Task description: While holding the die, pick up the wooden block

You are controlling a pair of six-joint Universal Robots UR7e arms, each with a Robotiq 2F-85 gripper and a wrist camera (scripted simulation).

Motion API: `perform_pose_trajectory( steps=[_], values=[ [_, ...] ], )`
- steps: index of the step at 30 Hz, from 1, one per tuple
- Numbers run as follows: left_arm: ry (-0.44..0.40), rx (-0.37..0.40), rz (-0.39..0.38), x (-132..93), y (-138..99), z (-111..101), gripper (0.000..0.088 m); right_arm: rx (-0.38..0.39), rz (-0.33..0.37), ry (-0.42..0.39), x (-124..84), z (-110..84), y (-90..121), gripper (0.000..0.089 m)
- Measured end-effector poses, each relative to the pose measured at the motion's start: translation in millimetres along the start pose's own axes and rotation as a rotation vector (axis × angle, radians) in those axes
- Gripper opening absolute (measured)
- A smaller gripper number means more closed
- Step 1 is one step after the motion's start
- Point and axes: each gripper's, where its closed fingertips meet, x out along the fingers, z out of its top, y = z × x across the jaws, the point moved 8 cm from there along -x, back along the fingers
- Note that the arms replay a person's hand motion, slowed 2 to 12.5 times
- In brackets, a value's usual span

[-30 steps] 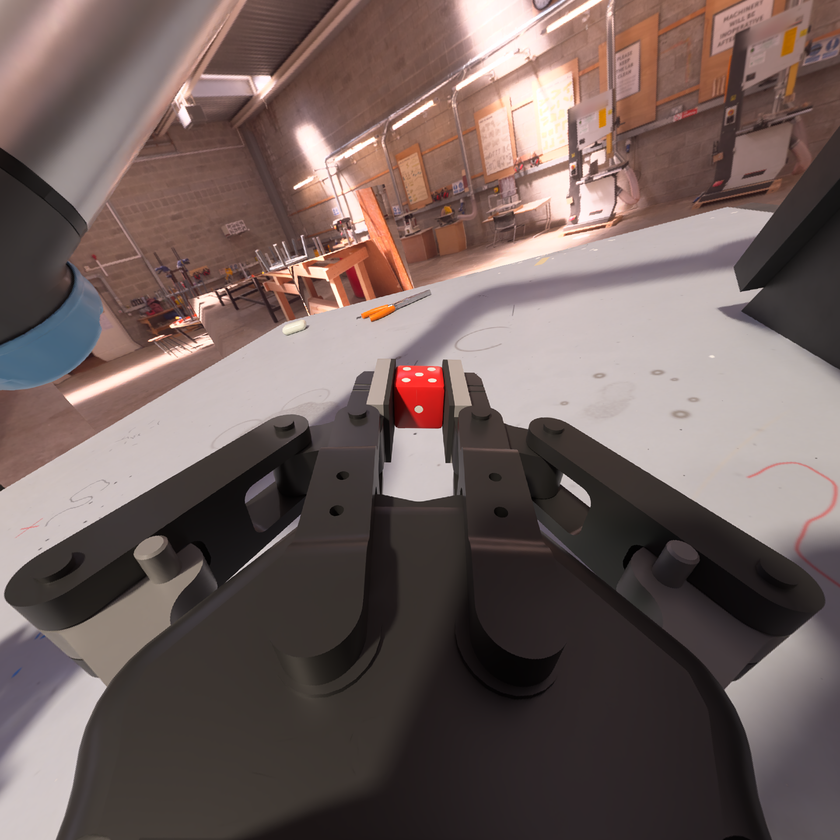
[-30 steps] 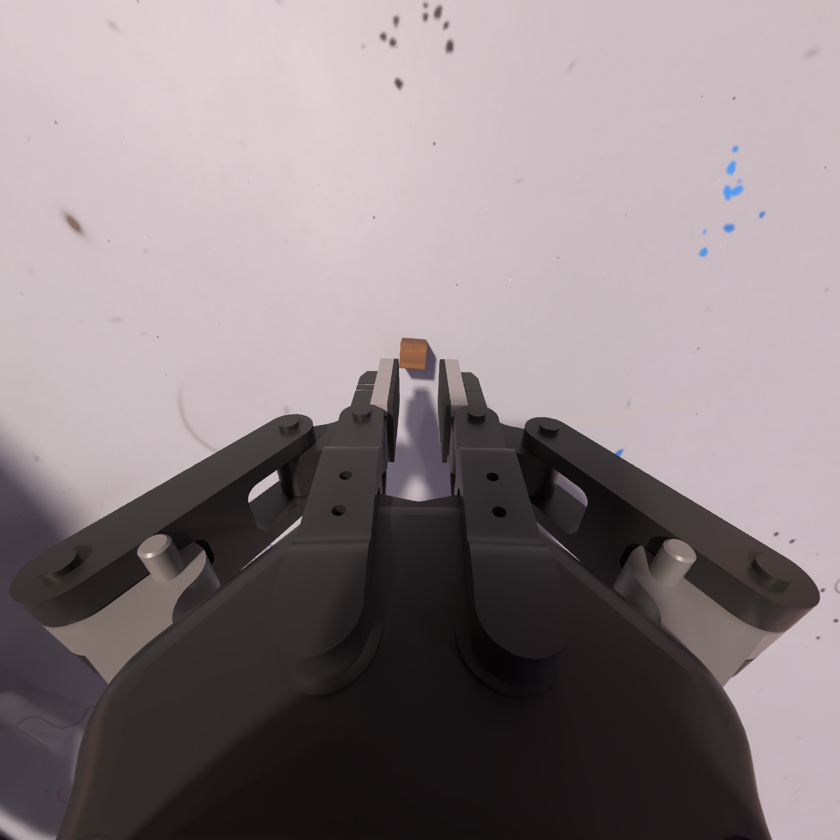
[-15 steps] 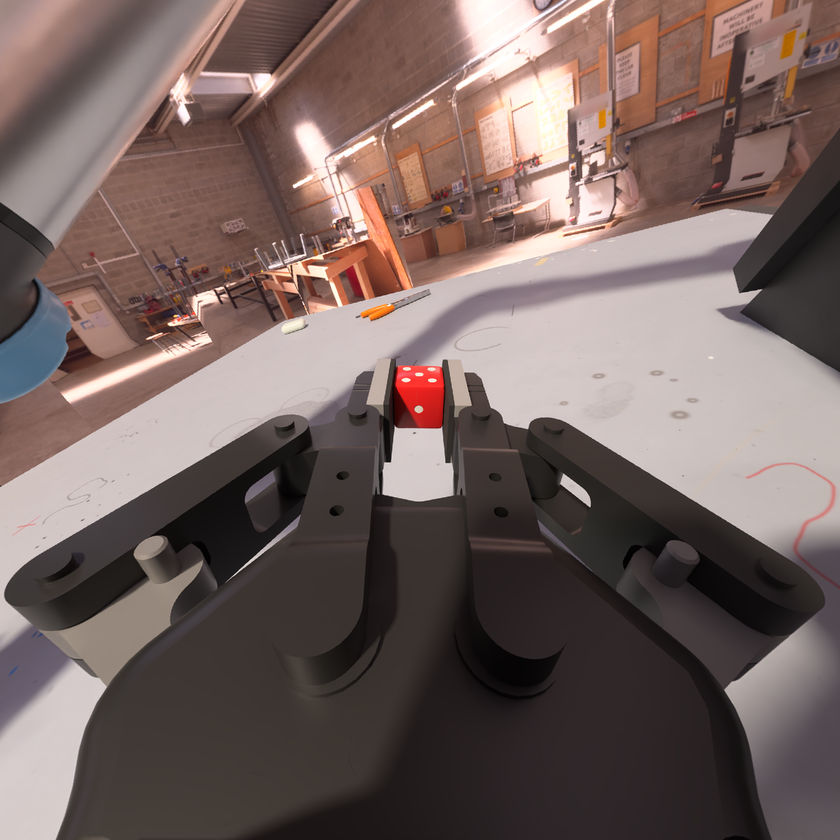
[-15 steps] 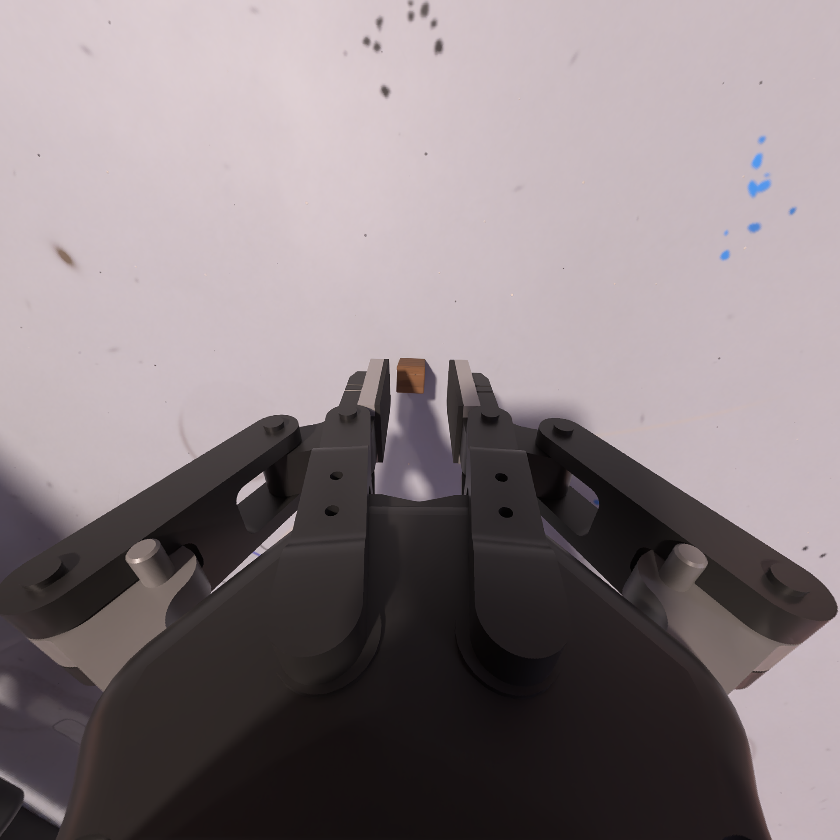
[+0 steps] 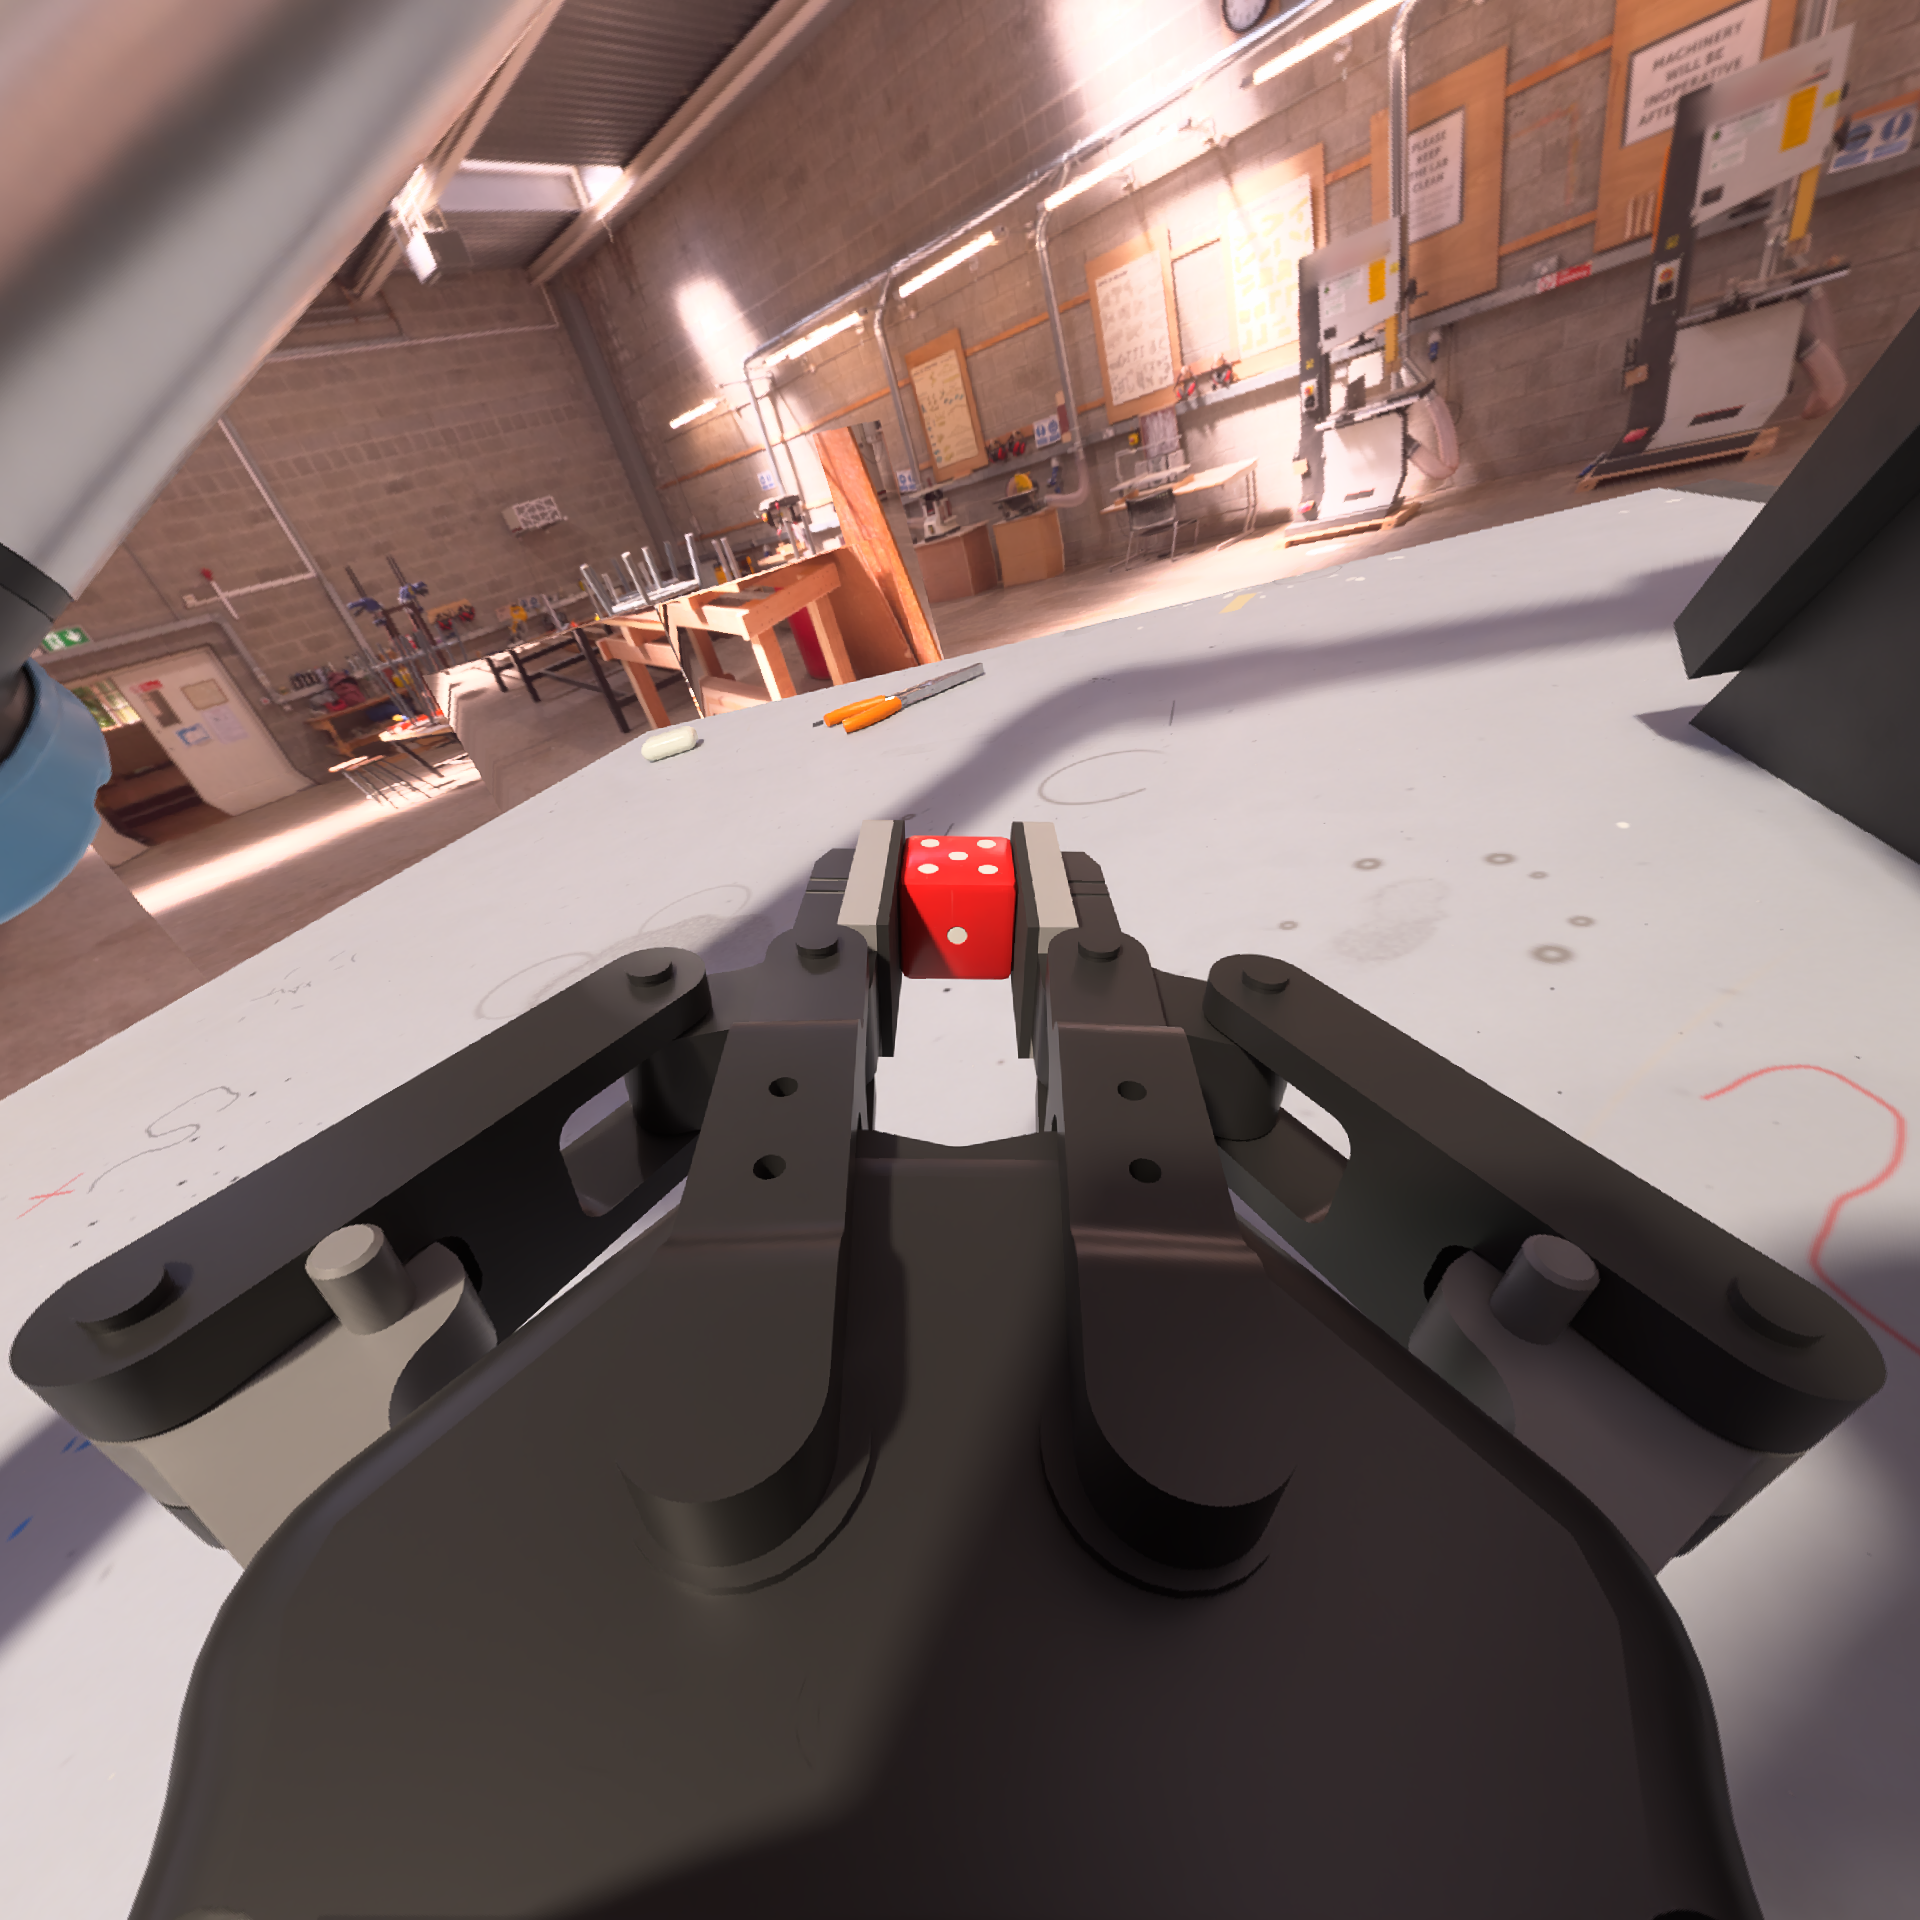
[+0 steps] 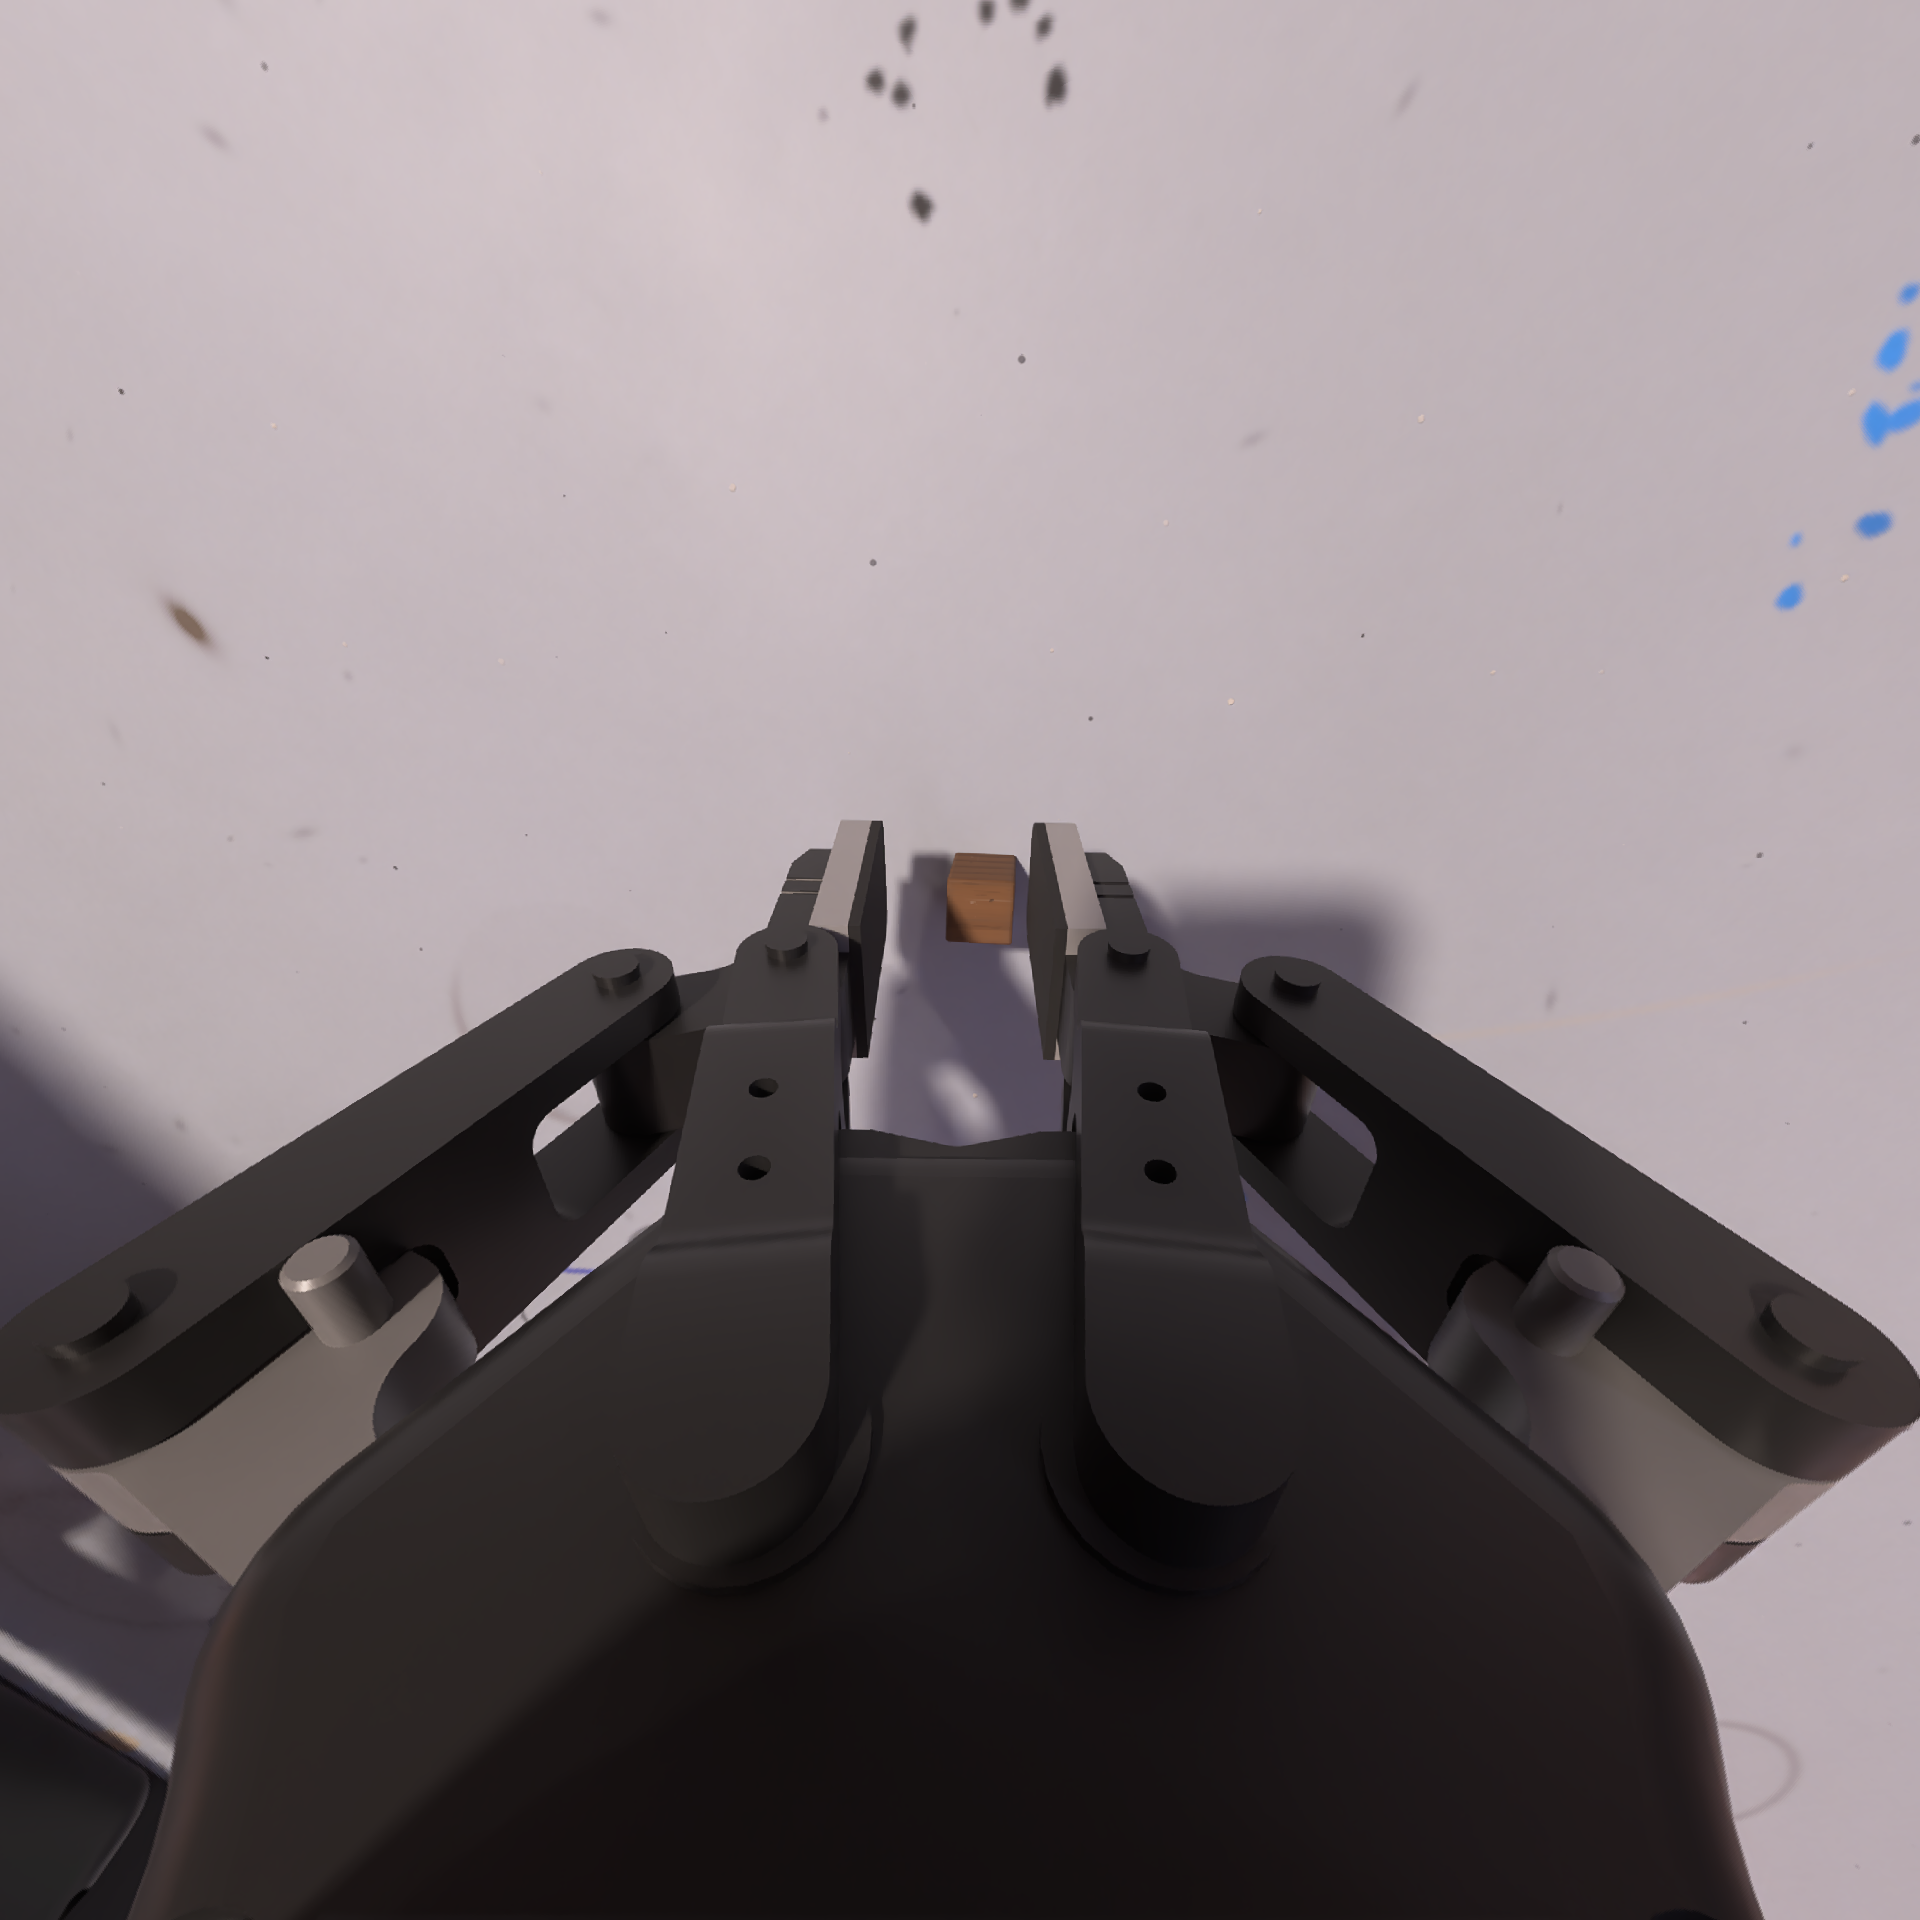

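Note:
My left gripper (image 5: 955,883) is shut on a red die (image 5: 956,906) with white pips, held above the pale table (image 5: 1351,831). In the right wrist view, a small brown wooden block (image 6: 979,899) lies on the table between my right gripper's (image 6: 958,883) two fingers. The right gripper is open. The block sits closer to the right finger, with gaps on both sides. The gripper points down at the table, low over the block.
In the left wrist view an orange-handled tool (image 5: 899,698) and a small pale capsule-shaped object (image 5: 668,743) lie near the table's far edge. A dark box-like body (image 5: 1829,665) stands at the right. Blue paint specks (image 6: 1886,416) and dark spots mark the table.
My right gripper has opened wider and come down, so the block now lies between its fingers instead of beyond the tips. The left gripper holds the die unchanged.

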Motion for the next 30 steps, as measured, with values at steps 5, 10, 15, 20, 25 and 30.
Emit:
perform_pose_trajectory(
  steps=[5, 10, 15, 20, 25, 30],
  values=[
    [-0.001, -0.005, 0.000, -0.1, 0.5, -0.1, 0.0179, 0.001, -0.007, 0.023, 2.6, 1.0, 0.2, 0.0252],
    [-0.002, -0.010, 0.001, -0.2, 1.0, -0.2, 0.0179, -0.011, -0.040, 0.052, 4.7, 1.3, -0.6, 0.0252],
    [-0.004, -0.014, 0.002, -0.4, 1.4, -0.2, 0.0179, -0.014, -0.062, 0.074, 6.3, 1.6, -0.3, 0.0250],
    [-0.006, -0.018, 0.003, -0.6, 1.8, -0.3, 0.0179, -0.005, -0.064, 0.089, 7.3, 1.8, 0.0, 0.0246],
    [-0.006, -0.021, 0.003, -0.7, 2.0, -0.3, 0.0179, 0.005, -0.053, 0.100, 8.3, 1.6, 0.7, 0.0214],
    [-0.007, -0.023, 0.003, -0.7, 2.1, -0.4, 0.0179, 0.009, -0.049, 0.112, 9.0, 0.7, 0.6, 0.0187]
  ],
)
